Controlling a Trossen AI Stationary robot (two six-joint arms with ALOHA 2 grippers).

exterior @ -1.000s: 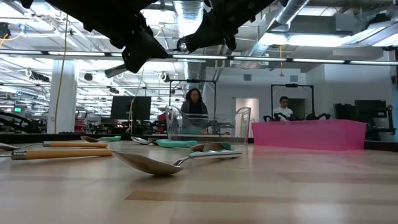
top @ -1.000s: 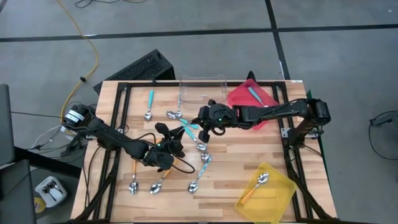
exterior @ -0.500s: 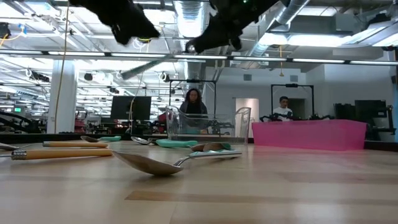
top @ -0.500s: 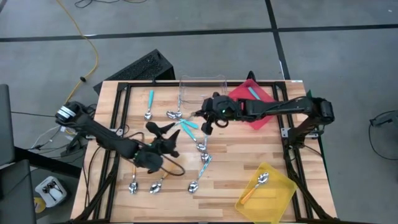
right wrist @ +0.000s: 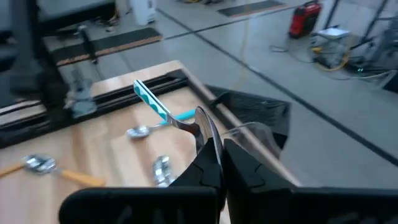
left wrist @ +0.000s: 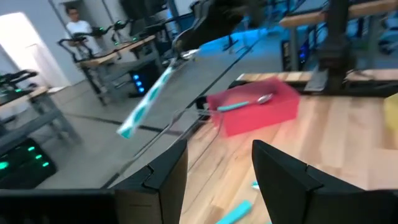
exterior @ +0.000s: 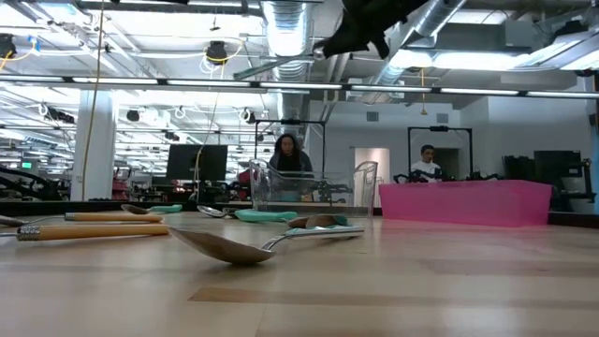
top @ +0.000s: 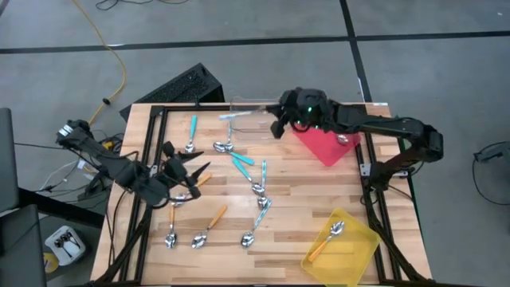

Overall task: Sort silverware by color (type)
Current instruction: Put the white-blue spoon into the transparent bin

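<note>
My right gripper (top: 276, 126) is shut on a teal-handled spoon (top: 237, 115) and holds it above the clear tray (top: 259, 101) at the table's far side. My left gripper (top: 186, 162) hangs open over the table's left part, with nothing between its fingers (left wrist: 168, 177). Other spoons lie flat on the wood: teal ones (top: 192, 130) (top: 243, 159) (top: 262, 191) and orange ones (top: 209, 224) (top: 171, 227). The red tray (top: 323, 148) holds a teal spoon (left wrist: 239, 104). An orange spoon (top: 327, 239) lies in the yellow tray (top: 355, 255). My right gripper pinches the spoon's metal bowl end (right wrist: 203, 124) between its two fingers. The fingers come from the table's right, nearly level. The teal handle (right wrist: 149, 99) sticks out past the fingertips toward the table's left, lifted clear above the clear tray.
Black rails frame the tabletop (top: 151, 151). A dark keyboard-like object (top: 179, 88) lies on the floor past the far left corner. People show in the room behind the table in the low view (exterior: 292, 154).
My right gripper has risen and carried the teal spoon from the table's middle toward the far edge, to above the clear tray. My left gripper has risen, rolled and drawn back toward the table's left edge, leaving an orange spoon lying near the front.
</note>
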